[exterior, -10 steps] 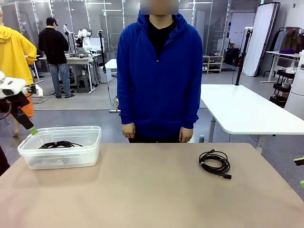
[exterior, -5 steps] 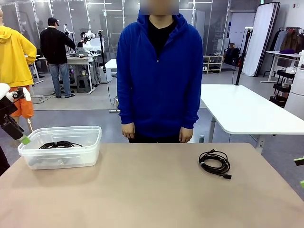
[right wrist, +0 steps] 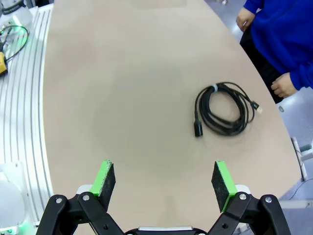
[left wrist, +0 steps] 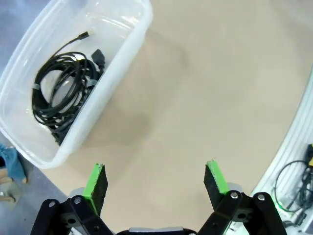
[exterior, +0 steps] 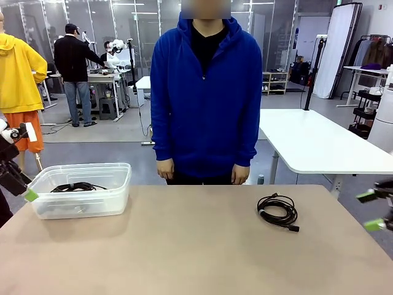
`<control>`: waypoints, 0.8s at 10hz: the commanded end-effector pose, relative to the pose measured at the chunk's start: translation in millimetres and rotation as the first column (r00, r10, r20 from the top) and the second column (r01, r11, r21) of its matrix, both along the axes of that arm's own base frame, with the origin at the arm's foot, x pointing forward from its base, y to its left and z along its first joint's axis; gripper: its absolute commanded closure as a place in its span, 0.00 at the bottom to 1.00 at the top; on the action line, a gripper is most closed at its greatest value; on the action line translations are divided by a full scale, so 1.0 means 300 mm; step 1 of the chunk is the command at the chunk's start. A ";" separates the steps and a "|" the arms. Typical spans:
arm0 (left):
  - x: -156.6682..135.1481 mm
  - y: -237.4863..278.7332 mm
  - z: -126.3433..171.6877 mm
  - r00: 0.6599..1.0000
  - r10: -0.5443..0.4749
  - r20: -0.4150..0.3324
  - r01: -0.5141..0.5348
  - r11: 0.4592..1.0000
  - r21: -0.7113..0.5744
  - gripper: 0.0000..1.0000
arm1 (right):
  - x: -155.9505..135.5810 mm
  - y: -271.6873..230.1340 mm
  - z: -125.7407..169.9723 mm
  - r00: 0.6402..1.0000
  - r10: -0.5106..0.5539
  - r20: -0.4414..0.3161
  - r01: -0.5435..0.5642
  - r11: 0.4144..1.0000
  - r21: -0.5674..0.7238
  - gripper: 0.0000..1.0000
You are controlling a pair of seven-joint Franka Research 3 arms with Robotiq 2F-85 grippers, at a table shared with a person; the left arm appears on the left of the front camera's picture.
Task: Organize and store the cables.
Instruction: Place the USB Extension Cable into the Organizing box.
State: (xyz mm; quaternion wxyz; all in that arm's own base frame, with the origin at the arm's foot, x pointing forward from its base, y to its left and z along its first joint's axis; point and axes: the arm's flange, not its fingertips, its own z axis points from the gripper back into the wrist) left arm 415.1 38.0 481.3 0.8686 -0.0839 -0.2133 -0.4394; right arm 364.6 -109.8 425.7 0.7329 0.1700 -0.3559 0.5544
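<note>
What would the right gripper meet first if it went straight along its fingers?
Most likely bare table. The open right gripper points down at the table; the coiled cable lies off that line, toward the person. The exact landing spot is unclear from the wrist view.

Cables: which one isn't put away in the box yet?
The coiled cable lying alone on the table, on the robot's right side. The other cables are already bundled inside the clear bin at the left.
</note>
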 end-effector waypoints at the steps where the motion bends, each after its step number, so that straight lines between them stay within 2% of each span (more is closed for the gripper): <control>1: -0.080 0.022 -0.019 0.999 0.023 0.029 -0.023 1.000 -0.011 0.00 | 0.143 0.187 0.039 0.997 -0.023 -0.077 0.014 0.994 -0.108 0.00; 2: -0.115 0.087 -0.009 0.994 0.078 0.074 -0.078 0.997 -0.006 0.00 | 0.199 0.262 0.043 0.995 -0.027 -0.092 0.016 0.993 -0.121 0.00; 3: -0.156 0.155 -0.003 0.992 0.058 0.109 -0.058 0.998 0.002 0.00 | 0.253 0.323 0.040 0.992 -0.021 -0.121 0.008 0.994 -0.109 0.00; 4: -0.191 0.234 -0.010 0.992 -0.020 0.121 0.022 1.000 -0.020 0.00 | 0.314 0.394 0.017 0.987 -0.055 -0.153 0.035 0.990 -0.134 0.00; 5: -0.213 0.292 -0.024 0.990 -0.055 0.129 0.059 0.998 -0.029 0.00 | 0.363 0.457 -0.010 0.980 -0.091 -0.177 0.062 0.985 -0.163 0.00; 6: -0.231 0.339 -0.034 0.986 -0.083 0.144 0.092 0.994 -0.060 0.00 | 0.410 0.514 -0.031 0.972 -0.156 -0.174 0.122 0.974 -0.192 0.00; 8: -0.257 0.424 -0.064 0.970 -0.132 0.203 0.146 0.988 -0.052 0.00 | 0.500 0.602 -0.066 0.926 -0.310 -0.216 0.258 0.937 -0.238 0.00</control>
